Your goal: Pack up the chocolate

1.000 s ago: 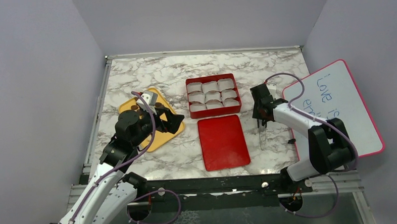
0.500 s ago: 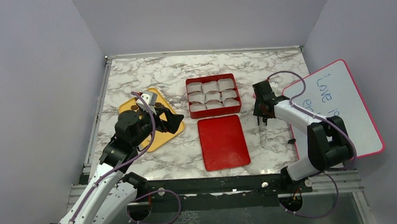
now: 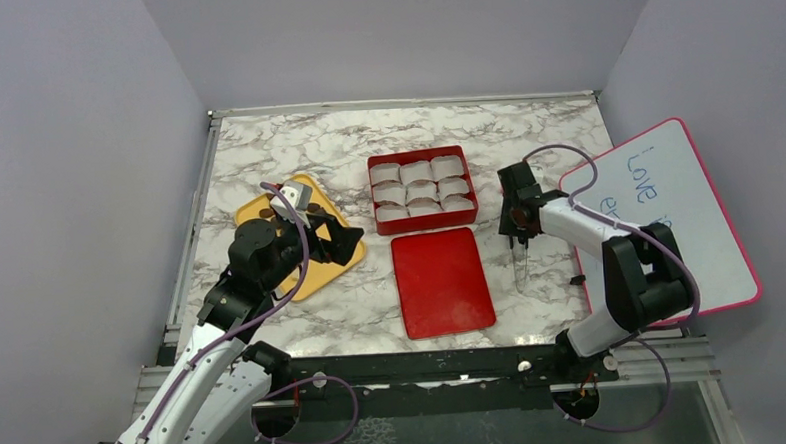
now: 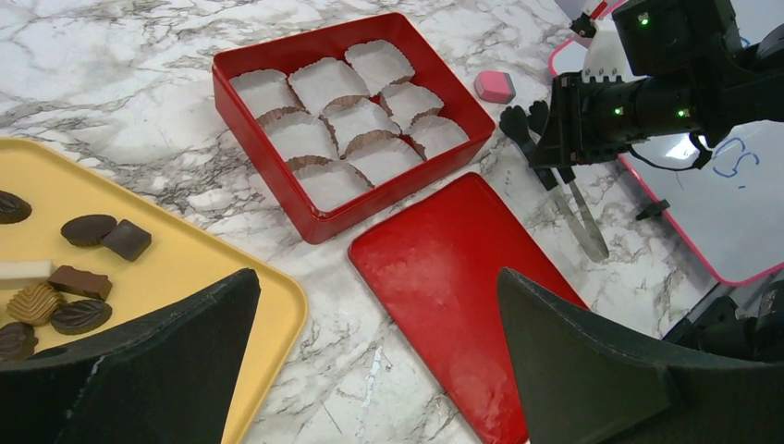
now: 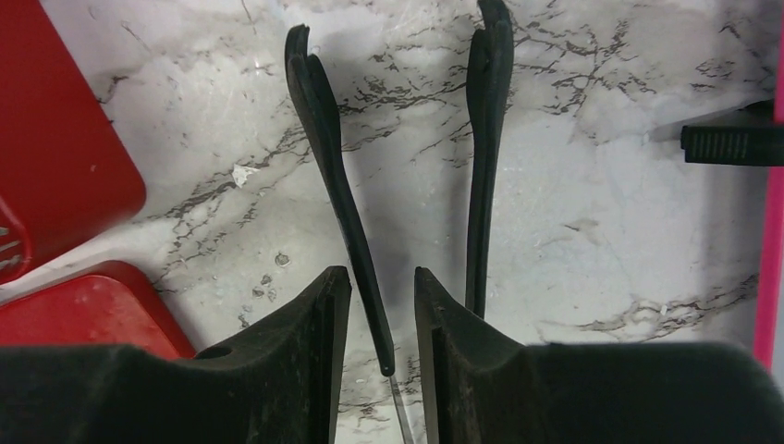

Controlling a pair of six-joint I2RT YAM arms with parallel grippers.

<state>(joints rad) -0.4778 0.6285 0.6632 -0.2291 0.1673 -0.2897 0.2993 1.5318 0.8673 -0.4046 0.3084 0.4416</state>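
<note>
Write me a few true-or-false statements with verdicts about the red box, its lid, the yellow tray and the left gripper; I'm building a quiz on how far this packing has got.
1. The white paper cups in the square red box are all empty. True.
2. The flat red lid is closed over the box. False: it lies on the marble table beside the box, on the side nearer the arms.
3. The chocolates lie on the yellow tray. True.
4. The left gripper is shut on a chocolate. False: it is open and holds nothing.
5. The small pink block sits in a paper cup. False: it lies on the marble outside the box.
</note>
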